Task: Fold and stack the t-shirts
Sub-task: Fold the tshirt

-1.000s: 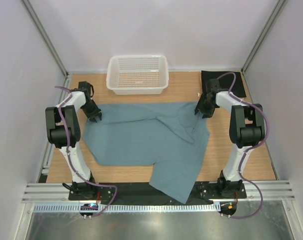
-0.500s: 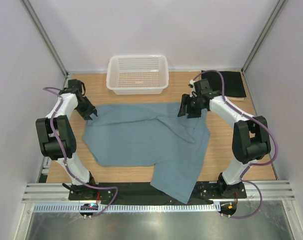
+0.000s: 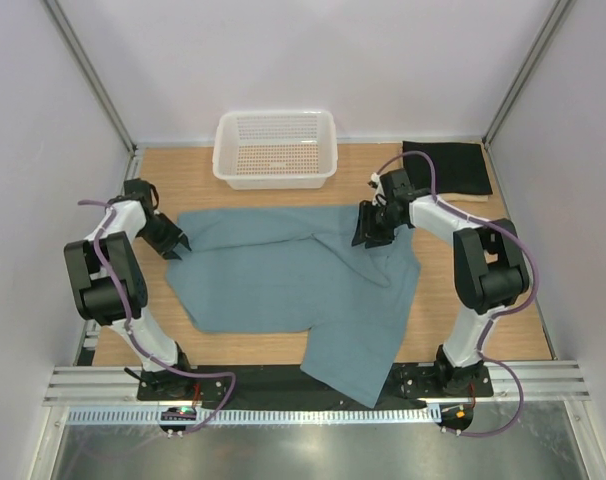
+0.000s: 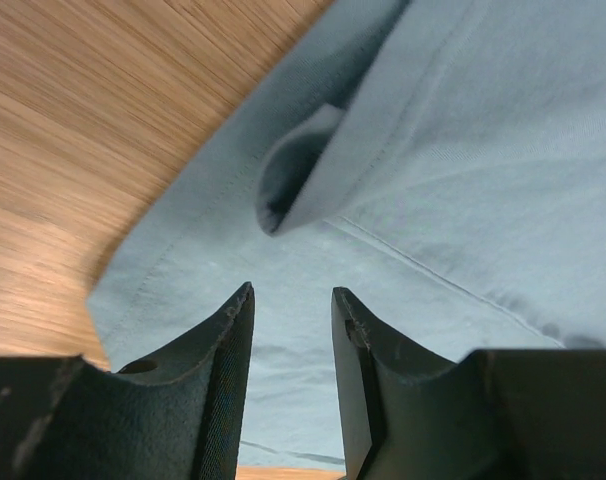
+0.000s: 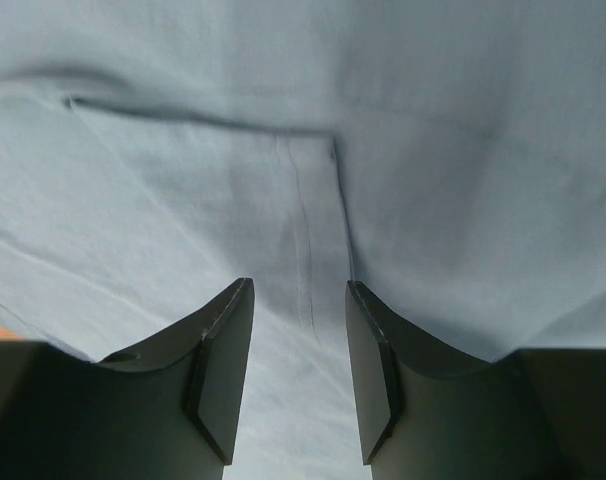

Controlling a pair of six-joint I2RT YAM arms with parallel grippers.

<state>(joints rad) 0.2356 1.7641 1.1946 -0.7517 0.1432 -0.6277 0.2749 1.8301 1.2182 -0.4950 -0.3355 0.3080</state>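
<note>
The teal-blue t-shirt (image 3: pixel 283 280) lies spread and rumpled across the table, with one part hanging over the near edge. A black t-shirt (image 3: pixel 445 167) lies folded at the back right. My left gripper (image 3: pixel 174 243) is at the teal shirt's far left corner. In the left wrist view the gripper (image 4: pixel 291 295) is open just above the cloth, short of a curled sleeve fold (image 4: pixel 301 172). My right gripper (image 3: pixel 371 228) is over the shirt's far right part. In the right wrist view it (image 5: pixel 298 290) is open over a hemmed flap (image 5: pixel 305 205), with nothing held.
A white mesh basket (image 3: pixel 275 148) stands at the back centre, just beyond the teal shirt. Bare wood (image 3: pixel 478 290) shows to the right of the shirt and along the left edge (image 4: pixel 73 130). The side walls stand close to both arms.
The right gripper has swung left from the shirt's right edge to over the cloth. The left gripper has shifted left and nearer, to the shirt's corner. The shirt has hardly moved.
</note>
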